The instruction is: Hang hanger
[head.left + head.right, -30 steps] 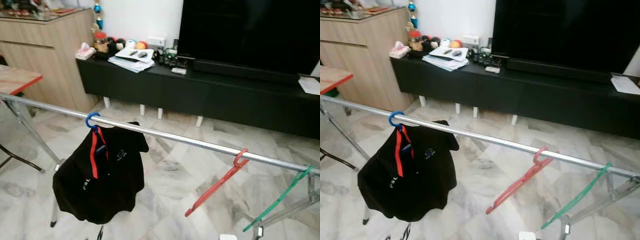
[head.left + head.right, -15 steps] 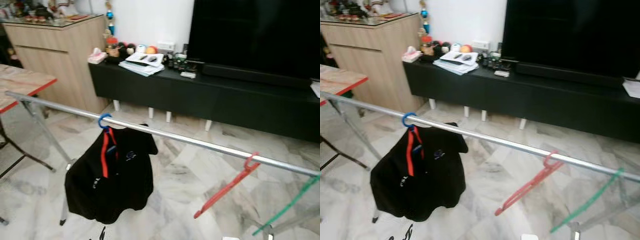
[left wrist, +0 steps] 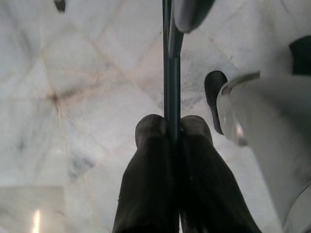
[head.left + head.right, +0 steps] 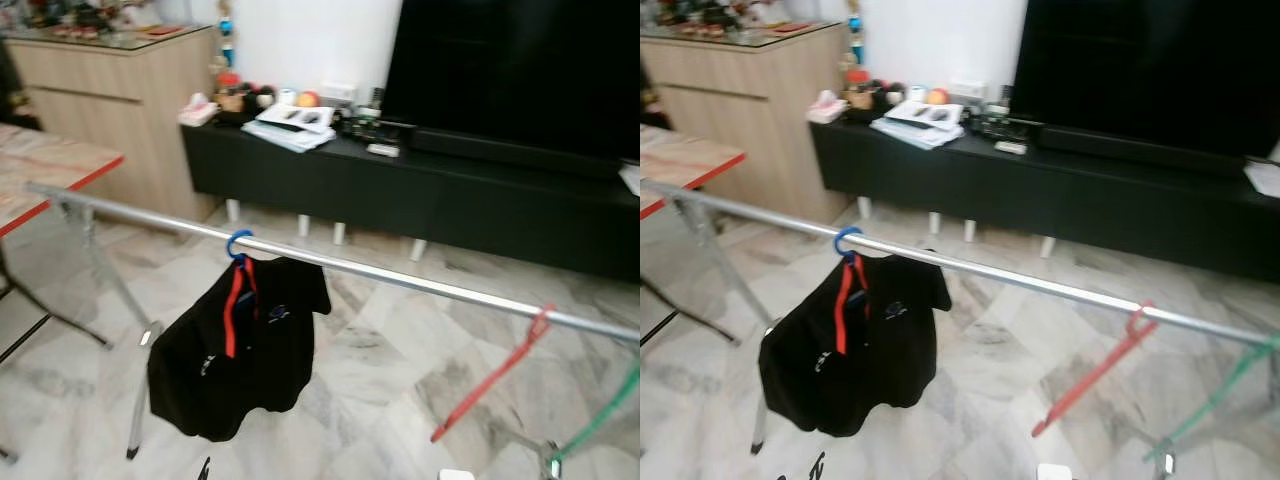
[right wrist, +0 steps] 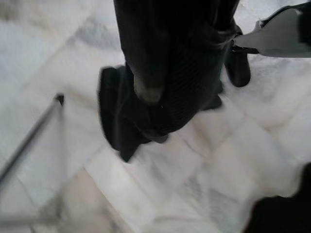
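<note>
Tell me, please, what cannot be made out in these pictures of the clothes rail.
- Green hanger: left eye view, blurred, upper end cut by the right edge.
- Thin dark bar pinched in the left tool: left wrist view, far end cut by the top edge.
- Small items on the black console: too small, blurred.

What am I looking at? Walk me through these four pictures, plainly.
This is a walking robot with two arms, each ending in a two-fingered gripper. The two wide pictures come from its head camera. They show a metal rail carrying a black shirt on a blue hanger, plus a red hanger and a green hanger, over a marble floor. The other two come from wrist cameras. The left gripper pinches a thin dark bar, probably a hanger. The right gripper looks blurred.
</note>
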